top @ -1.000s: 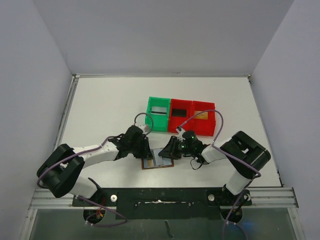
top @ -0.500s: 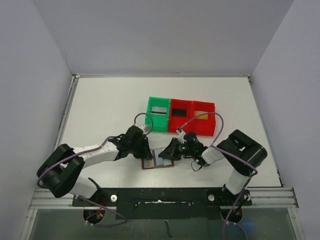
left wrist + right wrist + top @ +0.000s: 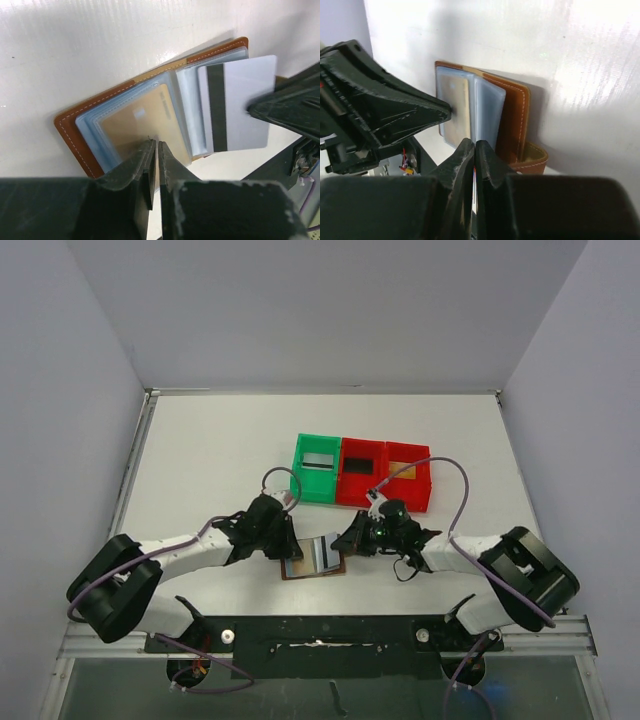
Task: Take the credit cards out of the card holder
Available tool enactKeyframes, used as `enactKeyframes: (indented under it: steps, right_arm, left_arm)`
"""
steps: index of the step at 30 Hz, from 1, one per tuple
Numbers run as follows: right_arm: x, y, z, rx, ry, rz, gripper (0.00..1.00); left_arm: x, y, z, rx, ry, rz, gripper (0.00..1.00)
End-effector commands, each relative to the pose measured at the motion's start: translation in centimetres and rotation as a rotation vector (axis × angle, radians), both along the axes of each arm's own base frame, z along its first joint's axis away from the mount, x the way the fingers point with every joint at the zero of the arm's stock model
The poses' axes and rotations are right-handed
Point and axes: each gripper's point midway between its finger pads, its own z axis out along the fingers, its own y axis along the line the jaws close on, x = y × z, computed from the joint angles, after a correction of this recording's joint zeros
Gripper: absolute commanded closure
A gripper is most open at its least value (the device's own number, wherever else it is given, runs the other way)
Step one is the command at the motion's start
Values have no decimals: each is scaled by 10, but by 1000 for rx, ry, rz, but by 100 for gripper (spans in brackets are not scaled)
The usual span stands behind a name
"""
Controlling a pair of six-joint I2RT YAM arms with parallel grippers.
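Observation:
The card holder lies open near the table's front edge, a brown wallet with clear blue-grey sleeves. My right gripper is shut on a pale grey card with a black stripe. The card sticks out of the wallet's right side. In the right wrist view the closed right gripper holds that card edge-on. A golden card sits inside a sleeve. My left gripper is shut, and its tips press down on that sleeve at the wallet's left half.
Three small trays stand just behind the wallet: a green tray, a red tray and another red tray. Each holds a card-like thing: greyish, black and golden. Both arms' cables loop over the table.
My right arm's elbow has swung out to the right and the right gripper has drawn back a little. The grey card shows further out of the wallet. The left gripper has stayed put.

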Motion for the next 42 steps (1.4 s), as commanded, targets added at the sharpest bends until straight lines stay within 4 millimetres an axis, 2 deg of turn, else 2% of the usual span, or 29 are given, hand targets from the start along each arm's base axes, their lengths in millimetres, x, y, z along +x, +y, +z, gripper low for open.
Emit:
enactKeyframes:
  steps: [1,7,12,19,21,24,28,34,40,42]
  right_arm:
    - [11,-4,35,32,-154,-14,100]
    - [21,-12,71,32,-337,-25,100]
    - [31,-19,97,16,-477,-42,100]
    - [40,-22,134,8,-712,-20,100]
    - [42,-24,144,-7,-782,-20,100]
    - [46,-29,158,-35,-885,-29,100]
    - [46,-33,174,-81,-1015,-8,100]
    - [41,-34,189,-123,-1153,65,100]
    - [45,-33,201,-217,-1255,163,100]
    - [50,-34,206,-250,-1273,166,100]
  left_arm:
    - [11,-8,18,-52,-43,44,92]
    - [24,-11,51,-112,-119,54,79]
    - [39,0,79,-134,-186,84,72]
    - [63,41,108,-141,-287,169,71]
    - [70,55,113,-121,-314,204,63]
    - [77,77,118,-93,-343,239,57]
    - [89,104,138,-48,-404,271,46]
    - [90,147,171,23,-513,337,28]
    - [100,176,169,145,-536,383,25]
    - [104,191,170,223,-551,418,25]
